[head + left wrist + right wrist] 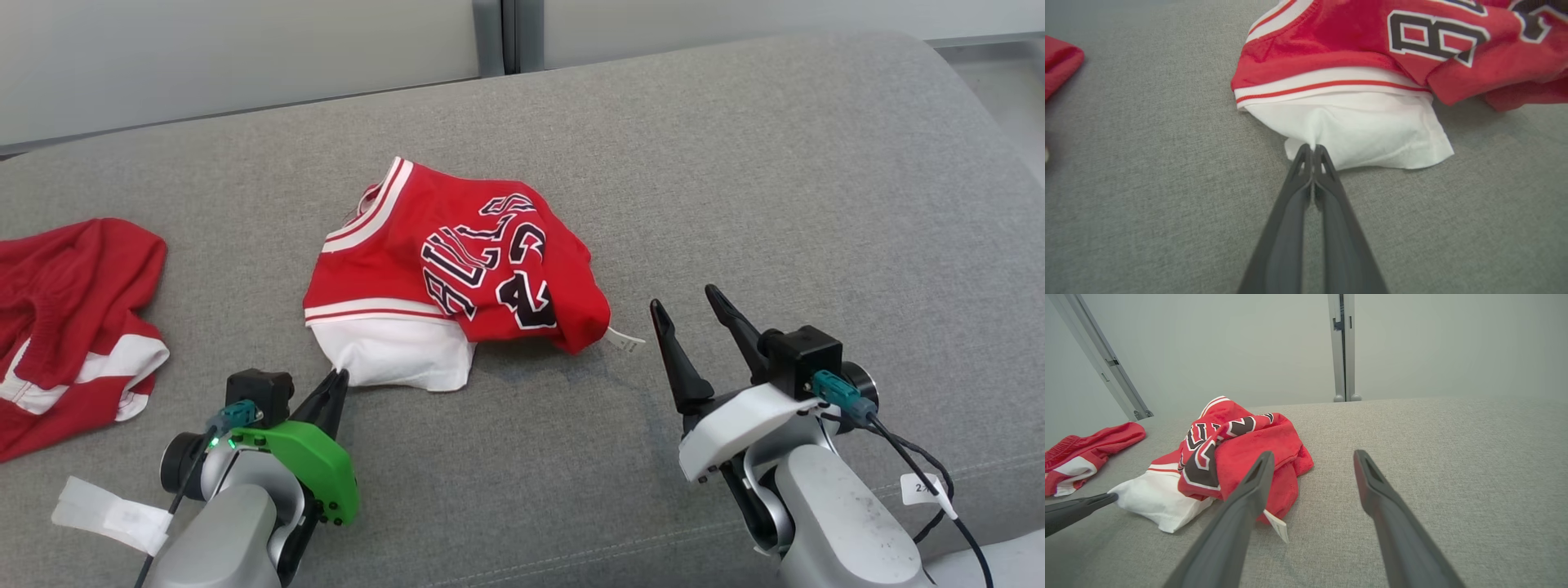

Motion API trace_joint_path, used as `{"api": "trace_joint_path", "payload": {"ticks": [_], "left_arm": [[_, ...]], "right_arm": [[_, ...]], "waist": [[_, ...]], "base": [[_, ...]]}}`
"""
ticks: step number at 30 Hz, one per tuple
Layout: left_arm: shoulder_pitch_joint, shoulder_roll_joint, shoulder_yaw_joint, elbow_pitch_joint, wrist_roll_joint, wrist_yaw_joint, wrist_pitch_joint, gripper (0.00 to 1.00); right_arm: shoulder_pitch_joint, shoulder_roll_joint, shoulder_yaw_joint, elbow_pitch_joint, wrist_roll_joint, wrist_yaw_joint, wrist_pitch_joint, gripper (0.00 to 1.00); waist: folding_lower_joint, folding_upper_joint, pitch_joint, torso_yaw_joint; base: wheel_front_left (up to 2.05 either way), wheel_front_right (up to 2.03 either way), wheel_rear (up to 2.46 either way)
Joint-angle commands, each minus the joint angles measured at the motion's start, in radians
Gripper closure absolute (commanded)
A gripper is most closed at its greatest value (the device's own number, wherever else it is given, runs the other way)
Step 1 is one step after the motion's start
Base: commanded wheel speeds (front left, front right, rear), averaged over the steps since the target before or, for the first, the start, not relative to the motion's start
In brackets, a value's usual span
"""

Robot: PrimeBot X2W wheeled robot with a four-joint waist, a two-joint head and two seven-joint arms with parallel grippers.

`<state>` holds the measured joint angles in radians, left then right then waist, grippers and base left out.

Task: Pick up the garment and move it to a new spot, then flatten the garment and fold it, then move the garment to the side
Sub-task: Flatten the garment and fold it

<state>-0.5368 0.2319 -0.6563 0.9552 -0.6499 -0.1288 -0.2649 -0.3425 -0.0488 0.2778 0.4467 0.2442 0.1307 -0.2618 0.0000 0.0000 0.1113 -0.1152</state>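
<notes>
The left gripper (336, 377) has its fingers squeezed together on the white edge of the garment (457, 261), and the right gripper (683, 296), at 3 o'clock from it, has its fingers wide apart and empty. The big grey cushion (775, 163) holds the garment, all crumpled, near its middle (a smaller red cloth (73, 310) lies at 9 o'clock). I think the grab, lifting and moving are done: flattening is under way, folding and putting aside are left.
</notes>
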Motion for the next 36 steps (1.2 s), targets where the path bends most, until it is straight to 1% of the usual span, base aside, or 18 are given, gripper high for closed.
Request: {"api": "trace_joint_path", "payload": {"ticks": [1,5,10,13,16,18,19,20,21,25,26,29,31,36], "left_arm": [[0.015,0.006,0.001,-0.004,-0.007,-0.002,0.0,1.0],[0.029,0.009,0.018,-0.039,0.008,-0.002,0.0,1.0],[0.052,0.016,0.064,-0.101,0.045,-0.001,0.0,1.0],[0.082,0.013,0.091,-0.152,0.073,0.01,0.0,1.0],[0.119,0.02,0.119,-0.207,0.098,0.032,0.0,1.0],[0.133,0.022,0.125,-0.224,0.106,0.036,0.0,1.0],[0.164,0.028,0.13,-0.254,0.119,0.045,0.0,1.0],[0.164,0.028,0.13,-0.254,0.119,0.045,0.0,1.0],[0.189,0.037,0.139,-0.281,0.127,0.057,0.0,1.0],[0.228,0.048,0.146,-0.321,0.127,0.072,0.0,1.0],[0.248,0.05,0.152,-0.343,0.111,0.077,0.001,1.0],[0.261,0.059,0.15,-0.347,0.113,0.081,0.009,1.0],[0.268,0.044,0.155,-0.343,0.091,0.071,0.01,1.0],[0.261,0.025,0.159,-0.28,0.076,0.061,0.007,1.0]], "right_arm": [[0.008,-0.003,0.002,0.002,0.0,0.0,-0.004,0.0],[0.015,-0.003,-0.007,-0.001,-0.003,0.0,-0.004,0.0],[0.03,-0.003,-0.014,-0.007,0.006,0.0,-0.004,0.0],[0.039,-0.003,-0.018,-0.009,0.011,0.0,-0.004,0.0],[0.05,-0.003,-0.021,-0.009,0.022,0.0,-0.004,0.0],[0.053,-0.003,-0.02,-0.008,0.022,0.0,-0.004,0.0],[0.055,-0.003,-0.018,-0.007,0.024,0.0,-0.004,0.0],[0.055,-0.003,-0.018,-0.007,0.024,0.0,-0.004,0.0],[0.056,-0.003,-0.02,-0.01,0.026,0.0,-0.004,0.0],[0.059,-0.003,-0.022,-0.011,0.028,0.0,-0.004,0.0],[0.057,-0.003,-0.024,-0.01,0.026,0.0,-0.004,0.0],[0.052,-0.003,-0.02,-0.003,0.027,0.0,-0.004,0.0],[0.043,-0.003,-0.019,0.002,0.026,0.0,-0.004,0.0],[0.03,-0.003,-0.017,0.01,0.026,0.0,-0.004,0.0]], "waist": [[0.0,0.0,-0.003,0.002],[0.0,0.0,-0.006,0.014],[0.0,0.0,-0.009,0.045],[0.0,0.0,-0.018,0.068],[0.0,0.0,-0.024,0.093],[0.0,0.0,-0.024,0.101],[0.0,0.0,-0.027,0.115],[0.0,0.0,-0.027,0.115],[0.0,0.0,-0.029,0.126],[0.0,0.0,-0.027,0.14],[0.0,0.0,-0.023,0.148],[0.0,0.0,-0.018,0.152],[0.0,0.0,-0.014,0.153],[0.0,0.0,-0.007,0.143]], "base": [[0.0,0.0,0.0],[0.0,0.0,0.0],[0.0,0.0,0.0],[0.0,0.0,0.0],[0.0,0.0,0.0],[0.0,0.0,0.0],[0.0,0.0,0.0],[0.0,0.0,0.0],[0.0,0.0,0.0],[0.0,0.0,0.0],[0.0,0.0,0.0],[0.0,0.0,0.0],[0.0,0.0,0.0],[0.0,0.0,0.0]]}}
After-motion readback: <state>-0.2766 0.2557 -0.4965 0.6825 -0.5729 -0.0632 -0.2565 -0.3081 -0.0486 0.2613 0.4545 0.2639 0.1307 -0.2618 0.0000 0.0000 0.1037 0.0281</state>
